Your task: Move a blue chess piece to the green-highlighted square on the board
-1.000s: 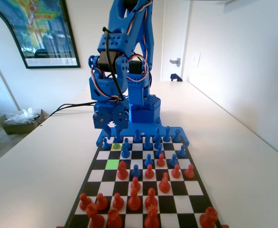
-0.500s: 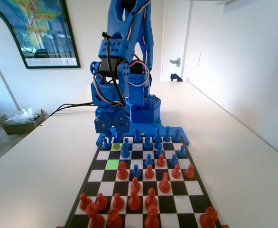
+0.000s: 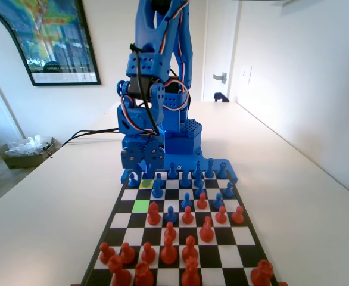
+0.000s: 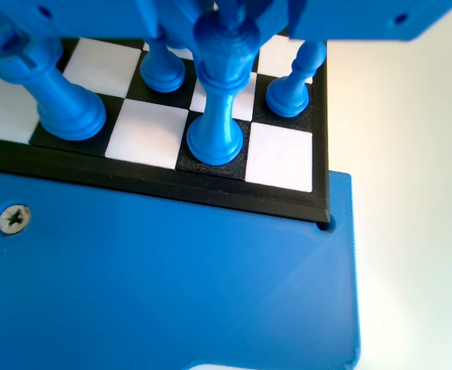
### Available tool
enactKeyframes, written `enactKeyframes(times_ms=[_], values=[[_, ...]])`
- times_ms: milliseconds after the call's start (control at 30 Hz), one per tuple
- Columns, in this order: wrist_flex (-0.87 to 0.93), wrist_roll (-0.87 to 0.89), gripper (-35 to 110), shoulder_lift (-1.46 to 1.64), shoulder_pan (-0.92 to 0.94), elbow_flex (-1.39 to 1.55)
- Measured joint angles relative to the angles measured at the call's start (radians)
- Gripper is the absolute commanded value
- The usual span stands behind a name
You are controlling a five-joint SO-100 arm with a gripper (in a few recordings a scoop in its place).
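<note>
Lime-green, the highlighted square (image 3: 140, 205) sits bare in the second column from the left in the fixed view, a few rows out from my base, on the checkered board (image 3: 223, 255). My gripper (image 3: 143, 167) hangs low over the board's far left corner, above the yellow-highlighted square (image 3: 145, 183). Its tips are lost against the blue pieces there, so I cannot tell whether my fingers, nearly shut, hold anything. In the wrist view a tall blue piece (image 4: 219, 100) stands on a black edge square right beneath me, a stout blue piece (image 4: 52, 86) to its left and a slim blue pawn (image 4: 294, 82) to its right. Orange-red pieces (image 3: 168, 250) crowd the near rows.
</note>
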Motion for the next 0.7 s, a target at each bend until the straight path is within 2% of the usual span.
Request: enactKeyframes(times_ms=[267,700], values=[[0.017,0.008,1,0.000,-0.002,-0.005],[0.402,0.156,1,0.000,-0.037,-0.267]])
